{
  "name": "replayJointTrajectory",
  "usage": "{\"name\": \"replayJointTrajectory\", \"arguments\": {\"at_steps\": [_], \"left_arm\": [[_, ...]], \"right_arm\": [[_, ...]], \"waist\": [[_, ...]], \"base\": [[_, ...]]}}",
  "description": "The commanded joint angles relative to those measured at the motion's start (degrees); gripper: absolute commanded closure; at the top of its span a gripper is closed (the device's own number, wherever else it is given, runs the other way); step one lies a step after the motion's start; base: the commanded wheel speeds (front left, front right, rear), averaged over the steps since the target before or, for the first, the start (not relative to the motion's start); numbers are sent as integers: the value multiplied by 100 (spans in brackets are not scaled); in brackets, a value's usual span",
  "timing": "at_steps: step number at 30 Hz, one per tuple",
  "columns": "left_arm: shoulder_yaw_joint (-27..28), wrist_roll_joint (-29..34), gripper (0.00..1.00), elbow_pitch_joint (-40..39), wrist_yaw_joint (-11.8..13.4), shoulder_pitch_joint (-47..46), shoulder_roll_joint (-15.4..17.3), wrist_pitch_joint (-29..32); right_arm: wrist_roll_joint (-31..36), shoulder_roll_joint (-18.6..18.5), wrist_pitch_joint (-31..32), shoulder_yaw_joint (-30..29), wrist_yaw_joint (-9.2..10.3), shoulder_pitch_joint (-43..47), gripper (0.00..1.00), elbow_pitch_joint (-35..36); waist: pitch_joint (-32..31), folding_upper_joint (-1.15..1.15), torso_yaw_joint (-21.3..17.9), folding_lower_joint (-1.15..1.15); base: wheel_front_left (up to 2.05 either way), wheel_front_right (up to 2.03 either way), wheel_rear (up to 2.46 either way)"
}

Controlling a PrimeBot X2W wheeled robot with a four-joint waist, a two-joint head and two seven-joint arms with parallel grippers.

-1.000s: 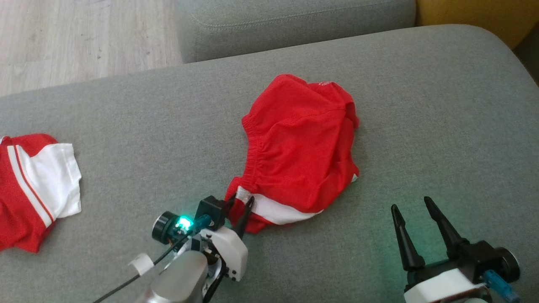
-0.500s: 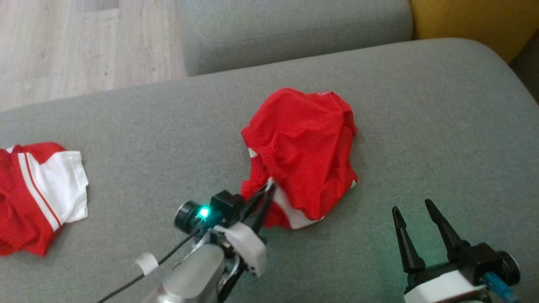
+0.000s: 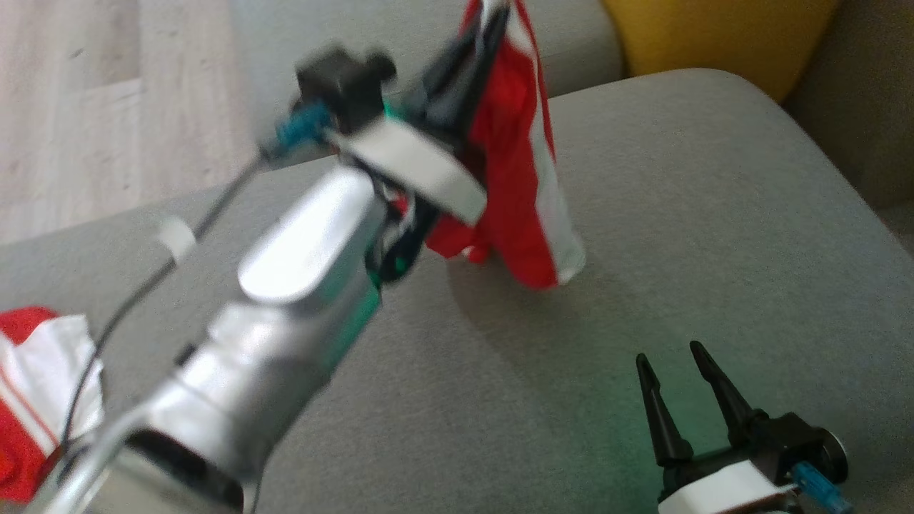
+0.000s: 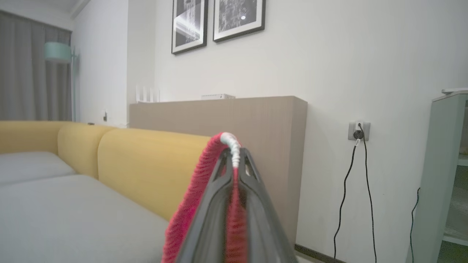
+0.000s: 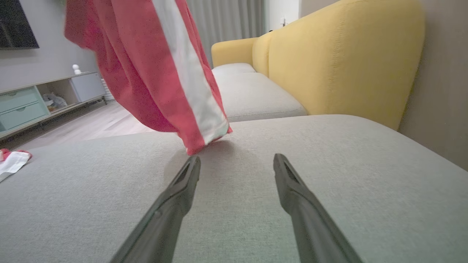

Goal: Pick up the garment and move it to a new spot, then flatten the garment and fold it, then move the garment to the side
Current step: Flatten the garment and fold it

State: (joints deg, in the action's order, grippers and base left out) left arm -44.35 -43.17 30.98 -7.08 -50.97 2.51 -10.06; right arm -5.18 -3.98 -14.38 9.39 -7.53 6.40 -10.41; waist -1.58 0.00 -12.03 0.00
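- Grey sofa cushion [image 3: 678, 214] serves as the work surface, with a yellow backrest [image 3: 714, 36] behind it.
- My left gripper [image 4: 234, 155]: fingers pressed together on a fold of the red garment [image 3: 514, 178], raised high above the cushion.
- Garment: red with a white stripe, hanging from that grip; lowest corner at or just above the cushion, contact unclear.
- My right gripper [image 3: 668, 351]: fingers apart, holding nothing, low over the cushion, near the garment's hanging end.
- Second red-and-white cloth [image 3: 43, 371]: lying on the cushion, well to my left.
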Motion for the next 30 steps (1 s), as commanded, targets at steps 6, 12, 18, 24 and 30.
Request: {"name": "replayJointTrajectory", "arguments": {"at_steps": [6, 12, 18, 24, 30], "left_arm": [[377, 129, 100, 402, 144, -1255, 97, 100], [141, -81, 100, 645, 28, -502, 427, 268], [21, -386, 100, 181, 1, 906, 958, 179], [-27, -504, 100, -677, 117, 1855, 1352, 22], [-70, -432, 100, -1071, 265, 2023, 1572, 92]], "right_arm": [[-115, 61, -62, 147, 4, -194, 0, 139], [-209, 96, -62, -102, 4, -118, 0, 222], [-547, 106, -62, -234, 4, -152, 0, 44], [-1096, -117, -62, -316, 4, -635, 0, -289], [-2168, -822, -62, 382, 4, -1397, 0, -1129]], "waist": [[-32, 0, -436, 0], [129, 0, -264, 0], [374, 0, 272, 0], [605, 0, 954, 0], [751, 0, 1298, 0]], "base": [[0, 0, 0], [0, 0, 0], [0, 0, 0], [0, 0, 0], [0, 0, 0]]}}
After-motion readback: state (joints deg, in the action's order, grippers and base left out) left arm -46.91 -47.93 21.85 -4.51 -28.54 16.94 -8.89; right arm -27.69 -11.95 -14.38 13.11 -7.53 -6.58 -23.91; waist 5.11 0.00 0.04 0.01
